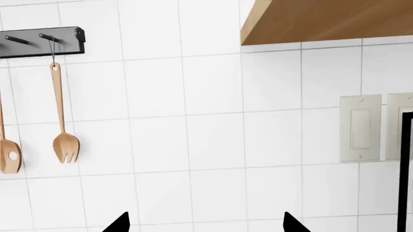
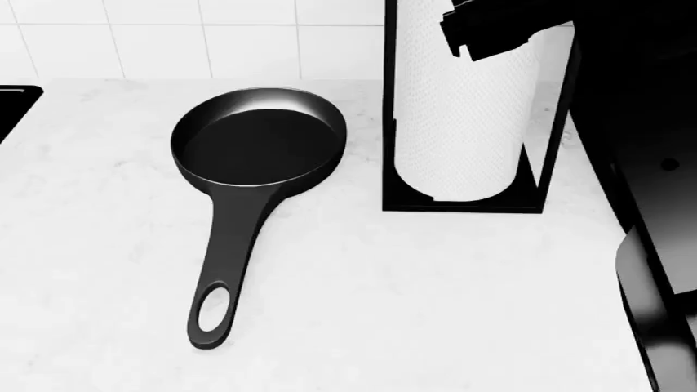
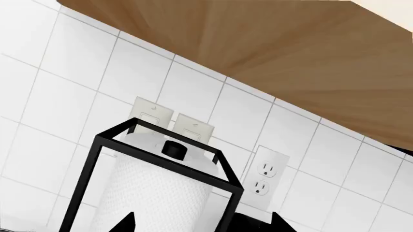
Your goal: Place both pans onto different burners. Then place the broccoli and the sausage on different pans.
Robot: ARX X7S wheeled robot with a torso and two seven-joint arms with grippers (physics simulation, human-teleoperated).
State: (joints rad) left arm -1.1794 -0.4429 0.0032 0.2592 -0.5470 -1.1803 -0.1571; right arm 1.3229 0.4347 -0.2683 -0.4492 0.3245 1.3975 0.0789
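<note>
Dark grey, one pan lies flat on the pale marble surface, handle toward the robot, just beside a paper towel holder; no burner shows. Both wrist cameras face the tiled wall, each showing spread jaws holding nothing, likely raised clear before reaching.

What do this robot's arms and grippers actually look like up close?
Very little of them shows. In each wrist view only two matte black pointed fingertips poke into the frame, on the left gripper and the right gripper. In the head view, glossy black angular blocks at the right edge look like part of the right arm. No cables, markings or other colours are visible.
</note>
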